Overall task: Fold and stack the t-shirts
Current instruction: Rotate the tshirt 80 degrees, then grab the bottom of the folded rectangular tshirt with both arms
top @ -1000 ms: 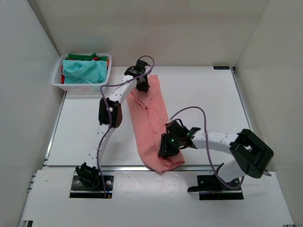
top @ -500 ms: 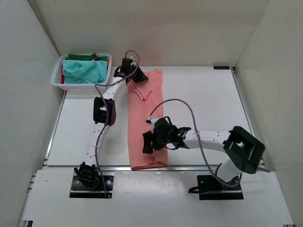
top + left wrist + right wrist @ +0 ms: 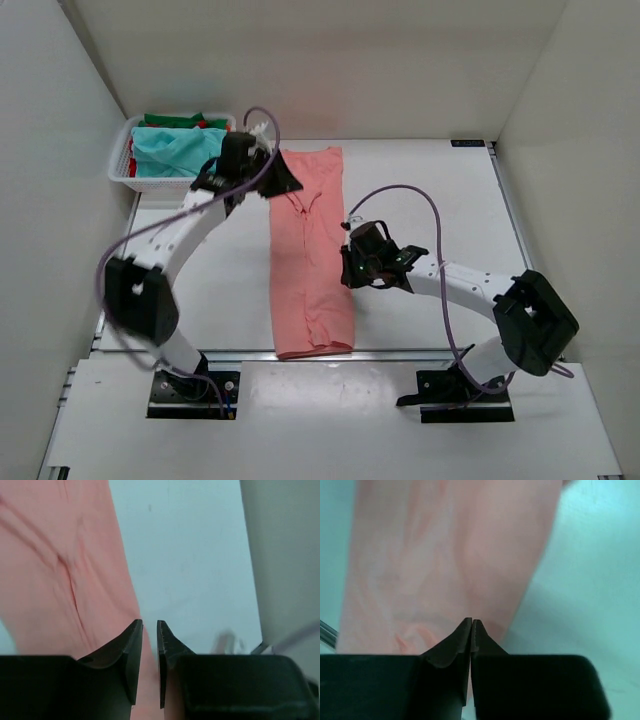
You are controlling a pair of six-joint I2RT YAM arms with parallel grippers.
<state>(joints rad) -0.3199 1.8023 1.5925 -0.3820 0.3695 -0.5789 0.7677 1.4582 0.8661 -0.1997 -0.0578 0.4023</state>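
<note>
Salmon-pink t-shirt (image 3: 305, 270) lies flat on the white table (image 3: 430, 190), drawn into a long narrow strip that runs from 12 o'clock down to 6 o'clock, collar end at the far side. That shape suggests to me that its sides are already turned in, so the strip is ready to be folded end to end.

Up in the 10 o'clock corner sits the white lattice basket (image 3: 120, 172). A teal shirt (image 3: 180, 150) is heaped on top, with green (image 3: 170, 120) and red (image 3: 205, 124) cloth peeking out behind it. They are parked there, I judge, to keep the working space free until their turn.

At the strip's 11 o'clock corner, the left gripper (image 3: 149, 627) hangs over the shirt's edge near the collar with only a narrow slit between its jaws. I cannot see any cloth caught in it. It looks to be moving away from that far end.

On the strip's 3 o'clock side, the right gripper (image 3: 471, 622) is over the shirt's right edge with its jaws pressed together and nothing visible between them. I read this as poised for the near half.
</note>
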